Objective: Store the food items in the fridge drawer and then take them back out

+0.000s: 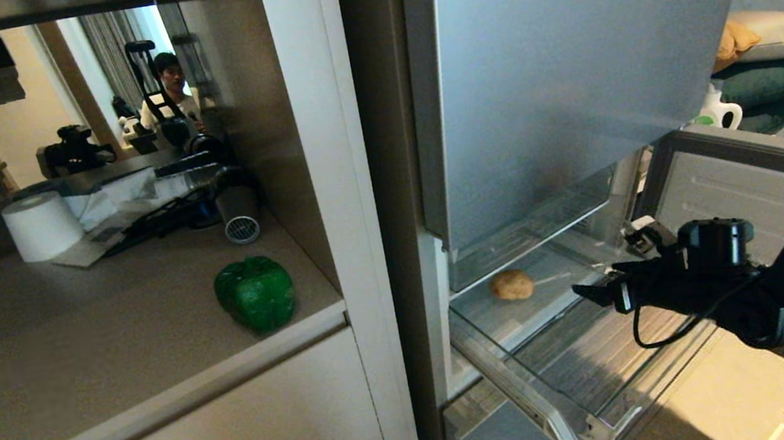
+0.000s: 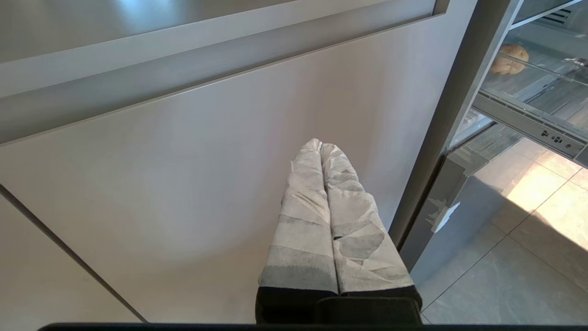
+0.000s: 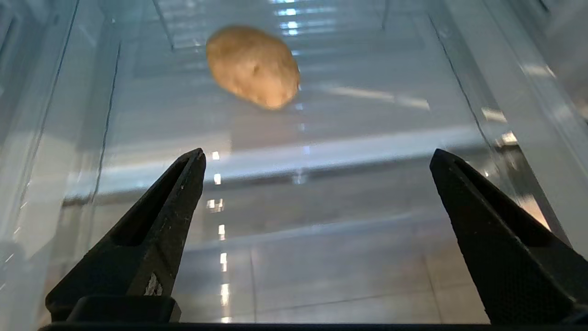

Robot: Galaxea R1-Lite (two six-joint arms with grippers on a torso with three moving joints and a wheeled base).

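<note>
**Potato in the drawer, pepper on the bench**

The potato (image 1: 512, 284) lies alone on the clear floor of the pulled-out fridge drawer (image 1: 511, 378), toward its far left. The right gripper (image 1: 595, 292) hangs over the drawer just right of the potato, fingers (image 3: 151, 239) spread wide and empty. The green bell pepper (image 1: 255, 293) sits on the bench (image 1: 78, 367) to the left. The left gripper (image 2: 321, 147) points at a beige cabinet door (image 2: 183, 174), fingers pressed together, holding nothing.

A home kitchen: silver fridge (image 1: 568, 60), beige counter (image 1: 76, 352), paper roll (image 1: 43, 226), sofa cushions (image 1: 772, 83) beyond.
</note>
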